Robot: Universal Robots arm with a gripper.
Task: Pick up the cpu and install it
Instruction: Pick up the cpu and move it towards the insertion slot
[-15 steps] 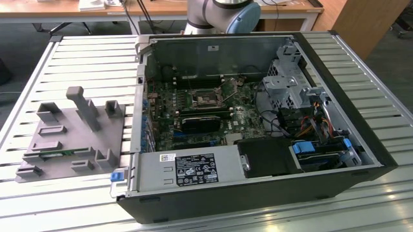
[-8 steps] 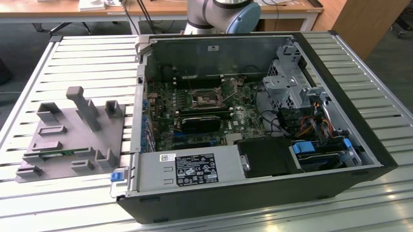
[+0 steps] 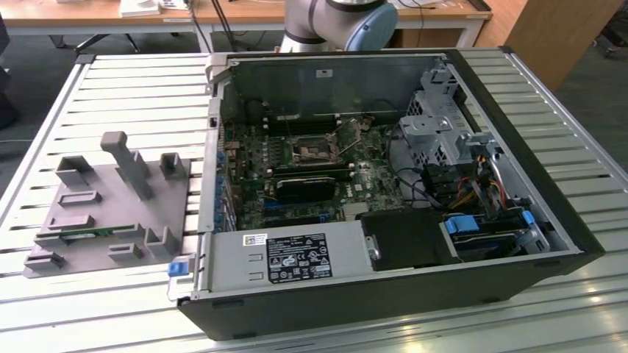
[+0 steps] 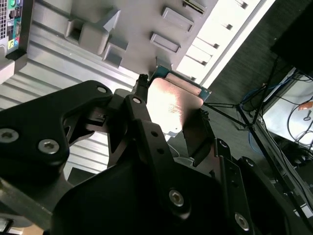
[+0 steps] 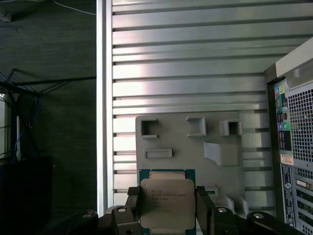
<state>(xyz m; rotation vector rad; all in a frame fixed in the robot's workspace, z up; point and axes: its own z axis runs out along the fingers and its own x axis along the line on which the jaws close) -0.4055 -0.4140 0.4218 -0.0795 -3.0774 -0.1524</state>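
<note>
The cpu (image 5: 166, 195) is a flat square chip with a silvery top plate and a thin green rim. My gripper (image 5: 168, 211) is shut on it, with one black finger (image 5: 133, 208) on each of two opposite edges. In the second wrist view the cpu (image 4: 173, 98) shows its shiny plate between the same fingers (image 4: 143, 110) of the gripper (image 4: 171, 105). It hangs over the outer edge of the grey parts fixture (image 5: 195, 152), beside the open computer case (image 5: 293, 127). In the exterior view the bare processor socket (image 3: 314, 151) sits on the motherboard inside the case.
The grey fixture (image 3: 108, 198) with raised blocks lies on the slatted metal table (image 3: 128, 81) at the exterior view's left. The open case (image 3: 393, 294) holds a power supply (image 3: 284, 257), a black block (image 3: 309, 187), cables (image 3: 471, 184) and a drive cage. The arm's base (image 3: 339, 22) stands behind the case.
</note>
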